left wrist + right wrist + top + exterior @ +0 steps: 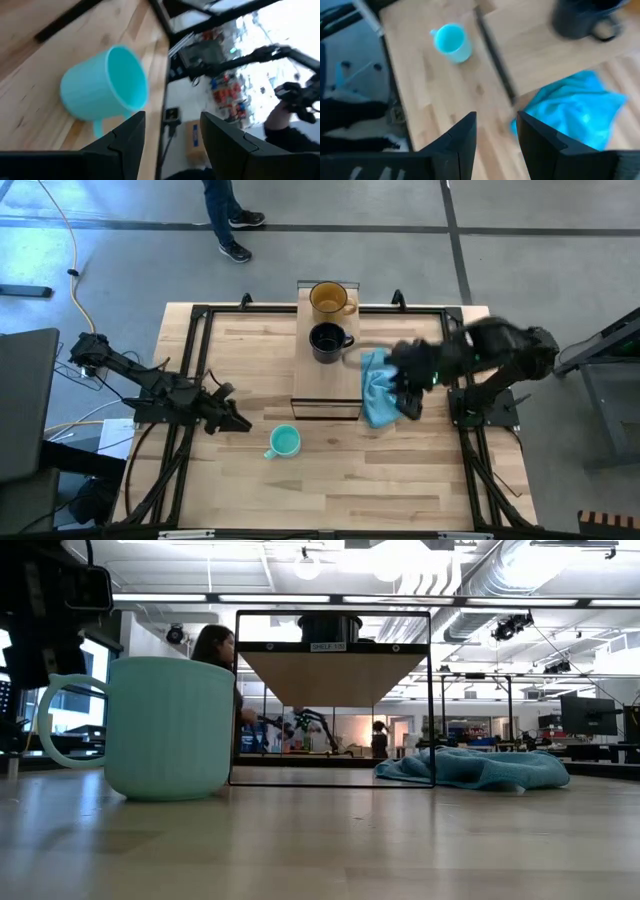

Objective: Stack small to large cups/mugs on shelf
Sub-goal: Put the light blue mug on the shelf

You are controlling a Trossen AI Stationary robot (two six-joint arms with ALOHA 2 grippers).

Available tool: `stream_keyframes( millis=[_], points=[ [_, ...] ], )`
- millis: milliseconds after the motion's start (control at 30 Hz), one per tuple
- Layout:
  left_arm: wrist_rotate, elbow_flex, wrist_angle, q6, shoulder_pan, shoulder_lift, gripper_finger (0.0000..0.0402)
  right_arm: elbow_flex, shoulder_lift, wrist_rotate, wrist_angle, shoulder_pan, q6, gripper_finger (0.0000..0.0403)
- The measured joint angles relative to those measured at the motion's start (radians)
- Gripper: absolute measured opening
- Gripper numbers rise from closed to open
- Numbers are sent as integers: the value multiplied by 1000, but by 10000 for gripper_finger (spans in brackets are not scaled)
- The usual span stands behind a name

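Note:
The teal mug (285,442) (165,726) (105,85) (451,42) stands upright on its base on the table, near the shelf's near end. The light-wood shelf (340,375) (335,670) carries the black mug (328,340) (580,20) at its middle and the amber glass mug (330,300) at its far end, both upright. My left gripper (238,422) (170,135) is open, to the left of the teal mug and apart from it. My right gripper (408,406) (497,132) is open above the blue cloth, right of the shelf.
A crumpled blue cloth (378,390) (475,768) (575,110) lies on the table against the shelf's right side. A dark metal frame (200,315) borders the table. A person (228,220) stands beyond the far edge. Bare wood shows along the near edge (350,490).

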Motion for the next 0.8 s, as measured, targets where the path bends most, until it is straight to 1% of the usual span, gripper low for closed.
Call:
stream_keyframes(
  millis=[100,200,367,533,800],
  points=[
    [33,0,0,0,0,62,179,-62,1,25,39,78,55,131],
    [33,0,0,0,0,125,179,-139,1,71,104,141,118,131],
    [-32,0,3,-11,1,219,179,-303,1,125,274,212,219,131],
    [-27,0,47,-28,1,299,179,-502,1,135,485,240,309,131],
    [19,0,200,-37,-1,455,179,-780,1,208,826,244,453,131]
  ],
)
